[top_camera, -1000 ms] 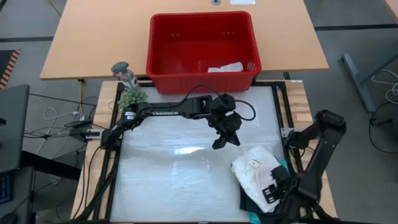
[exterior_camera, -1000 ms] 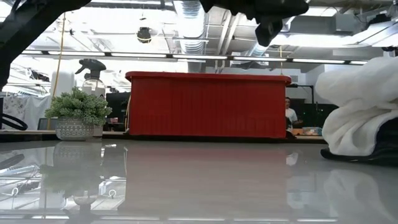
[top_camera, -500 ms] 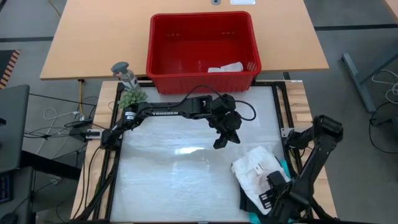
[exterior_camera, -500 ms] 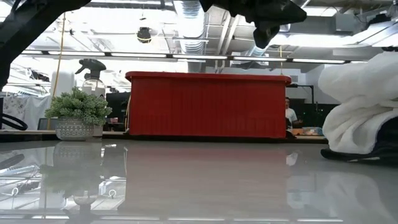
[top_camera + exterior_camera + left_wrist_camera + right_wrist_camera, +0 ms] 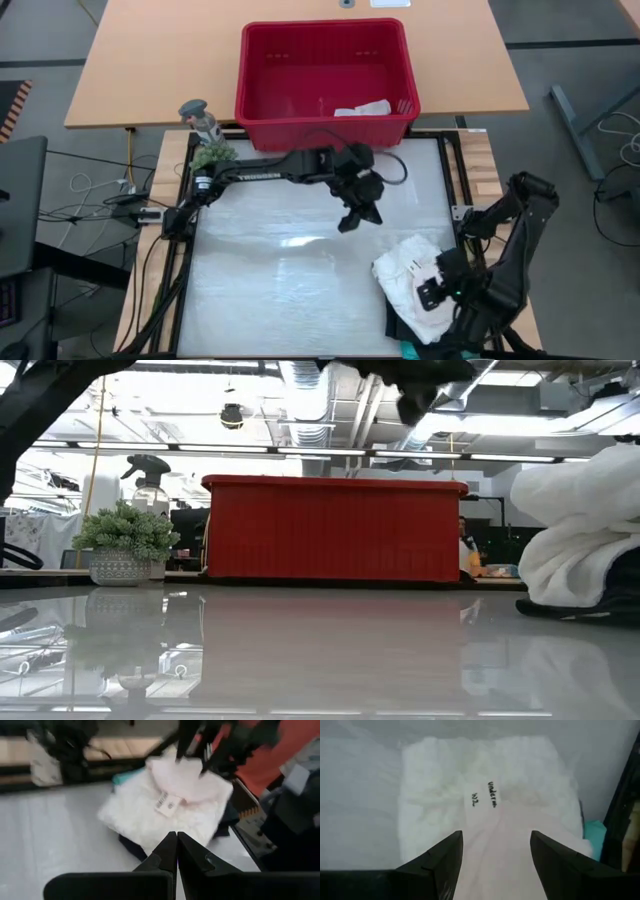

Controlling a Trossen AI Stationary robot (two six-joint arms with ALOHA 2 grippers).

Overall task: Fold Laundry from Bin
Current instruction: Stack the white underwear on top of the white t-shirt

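We found the folded white top (image 5: 412,275) at the high view's lower right, stacked on teal and black garments. A small white cloth (image 5: 363,108) lay in the red bin (image 5: 325,132) at upper centre. The right gripper (image 5: 432,293) hovered over the top, fingers spread and empty. The left gripper (image 5: 349,219) hung mid-frame, pinched closed on nothing. We judged the top light, limp and lacy, best pinched at a folded edge.

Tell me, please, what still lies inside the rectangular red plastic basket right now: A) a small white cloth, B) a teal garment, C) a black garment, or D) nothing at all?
A: the high view shows only a small white cloth lying in the rectangular red plastic basket, near its front right corner, while the large white top sits folded on the table outside it.
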